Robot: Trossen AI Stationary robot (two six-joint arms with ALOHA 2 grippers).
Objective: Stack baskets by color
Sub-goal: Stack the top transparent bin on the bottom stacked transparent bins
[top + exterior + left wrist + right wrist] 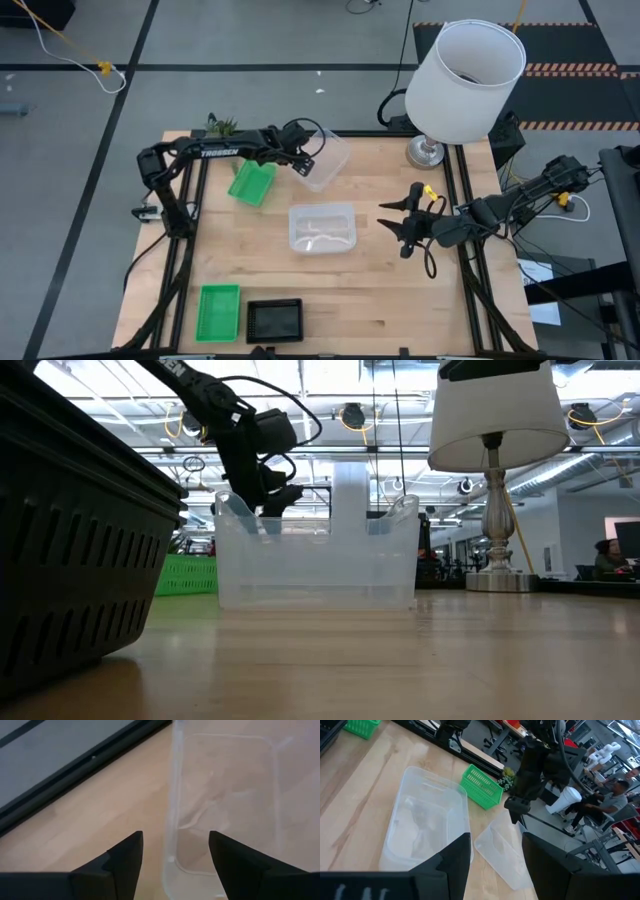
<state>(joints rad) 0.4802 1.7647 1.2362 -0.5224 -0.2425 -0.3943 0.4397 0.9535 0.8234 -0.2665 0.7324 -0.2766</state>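
Two clear baskets show. One [322, 228] sits on its bottom at the table's middle. The other [328, 158] lies askew near the far edge. My left gripper [299, 166] is open at this far one's left end: its fingers stand on either side of the end wall's rim [170, 820], one outside and one inside, touching nothing. One green basket [250, 184] lies left of it, below the left arm. Another green basket [218, 311] and a black one [274, 320] stand at the near edge. My right gripper [400, 223] hovers open at the right.
A white lamp [466, 72] stands at the far right corner, its base [426, 152] on the table. A small green plant [222, 126] sits at the far left. Bare wood lies between the middle clear basket and the near edge.
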